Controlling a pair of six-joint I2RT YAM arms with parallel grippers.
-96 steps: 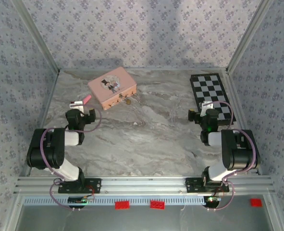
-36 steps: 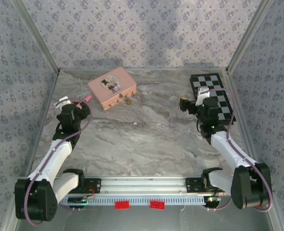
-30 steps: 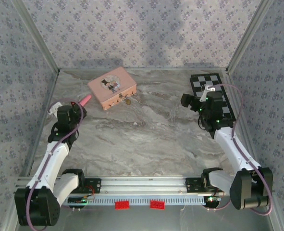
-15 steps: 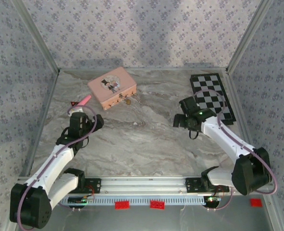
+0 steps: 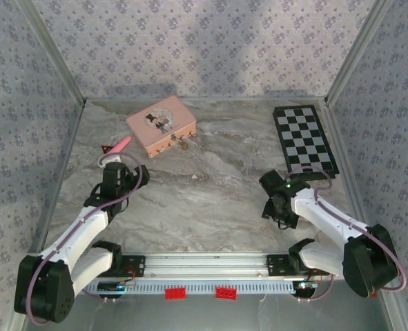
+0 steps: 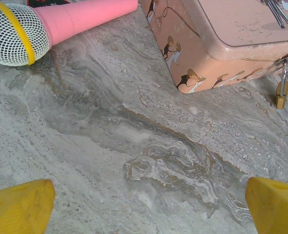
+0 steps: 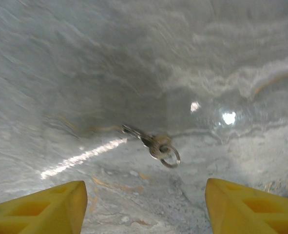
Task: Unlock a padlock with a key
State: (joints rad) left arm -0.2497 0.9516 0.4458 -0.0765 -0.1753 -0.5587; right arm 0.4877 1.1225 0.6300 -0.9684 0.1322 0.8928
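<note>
Looking down on the marble-patterned table (image 5: 210,207), I have the chessboard (image 5: 305,138) flat at the far right and the pink box (image 5: 161,125) far left of centre, with the pink toy microphone (image 6: 36,24) near its left side. My left fingers (image 6: 19,207) are spread wide over bare table, aimed toward the box's near corner and holding nothing. My right fingers (image 7: 253,207) are also apart, low over the table's right front, with nothing pinched between them.

The padlock (image 6: 281,95) is small and brass with a thin shackle. It hangs from the hasp on the box's front face, and I cannot tell whether its body touches the table. The key (image 7: 151,142) lies flat on the table just ahead of the right fingers, roughly centred between them and well apart from the padlock, with a small ring at its head.

I judge the key light, stiff and slippery — thin metal on a hard, smooth table, so the fingers may skate it along rather than lift it. The head beside the ring looks the best hold — it is the broadest part and leaves the blade free. The padlock will likely swing on its hasp, so its body wants steadying.
</note>
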